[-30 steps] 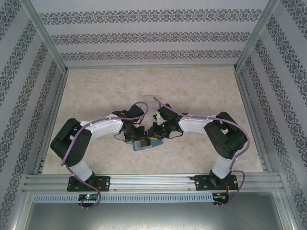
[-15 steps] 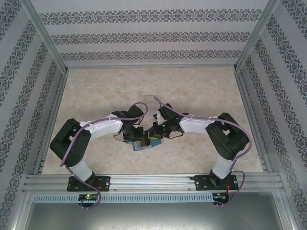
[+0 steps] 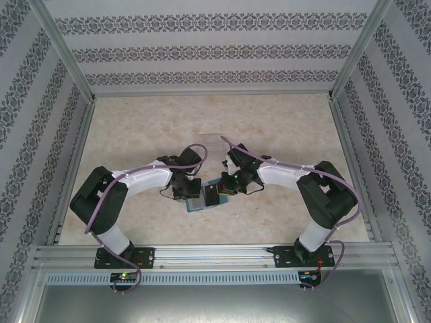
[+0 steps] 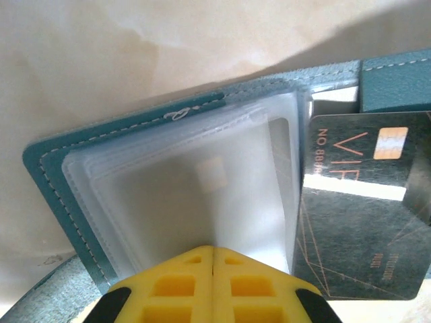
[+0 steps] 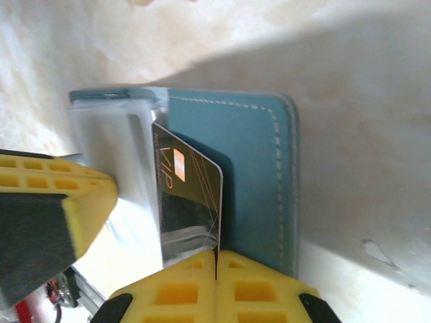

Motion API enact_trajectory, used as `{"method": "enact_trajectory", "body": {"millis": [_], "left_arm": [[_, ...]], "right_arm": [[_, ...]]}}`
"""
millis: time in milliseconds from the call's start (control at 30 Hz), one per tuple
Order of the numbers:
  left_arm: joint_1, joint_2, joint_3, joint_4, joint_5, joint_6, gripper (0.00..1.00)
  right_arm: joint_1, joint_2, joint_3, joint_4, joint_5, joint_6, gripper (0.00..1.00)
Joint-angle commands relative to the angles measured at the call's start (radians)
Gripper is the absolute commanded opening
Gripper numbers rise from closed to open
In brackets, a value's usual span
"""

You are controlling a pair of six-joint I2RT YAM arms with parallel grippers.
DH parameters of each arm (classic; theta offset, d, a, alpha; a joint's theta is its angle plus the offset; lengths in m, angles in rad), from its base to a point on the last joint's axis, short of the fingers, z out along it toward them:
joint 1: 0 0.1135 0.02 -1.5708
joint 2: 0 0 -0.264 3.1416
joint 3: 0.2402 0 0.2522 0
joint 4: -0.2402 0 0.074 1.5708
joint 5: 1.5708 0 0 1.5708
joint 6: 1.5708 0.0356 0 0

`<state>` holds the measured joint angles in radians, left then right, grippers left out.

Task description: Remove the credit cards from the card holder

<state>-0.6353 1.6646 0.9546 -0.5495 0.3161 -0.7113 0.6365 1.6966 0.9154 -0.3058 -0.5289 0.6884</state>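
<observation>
Credit card, protruding from the card holder, is clamped by the right pincer, the holder's clear sleeves by the left pincer.

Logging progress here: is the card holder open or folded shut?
Open. The card holder lies spread, its clear sleeves exposed and pinched by the left gripper; the right gripper grips a dark card.

1 card holder, 1 credit card partly out, 1 further chip showing faintly through the clear sleeves, and 2 claws: left claw, right claw.
</observation>
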Motion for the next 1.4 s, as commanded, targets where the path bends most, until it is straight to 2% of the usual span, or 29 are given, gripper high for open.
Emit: {"method": "enact_trajectory", "body": {"millis": [0,433,867,1133,1367], "left_arm": [[-0.010,-0.012,-0.025,-0.044,-0.024,0.009,0.05],[-0.010,-0.013,-0.029,-0.036,-0.021,0.008,0.05],[-0.010,-0.008,-0.022,-0.033,-0.016,0.007,0.05],[-0.011,-0.012,-0.020,-0.043,-0.020,0.010,0.05],[-0.010,-0.035,-0.016,-0.040,-0.027,0.012,0.05]], "right_arm": [[-0.005,-0.021,0.036,-0.102,0.068,-0.057,0.05],[0.009,-0.001,0.089,-0.110,0.062,-0.054,0.06],[0.070,0.009,0.086,-0.047,0.021,0.026,0.14],[0.073,0.016,0.087,-0.063,0.045,0.024,0.11],[0.071,-0.001,0.091,-0.106,0.090,0.010,0.05]]}}
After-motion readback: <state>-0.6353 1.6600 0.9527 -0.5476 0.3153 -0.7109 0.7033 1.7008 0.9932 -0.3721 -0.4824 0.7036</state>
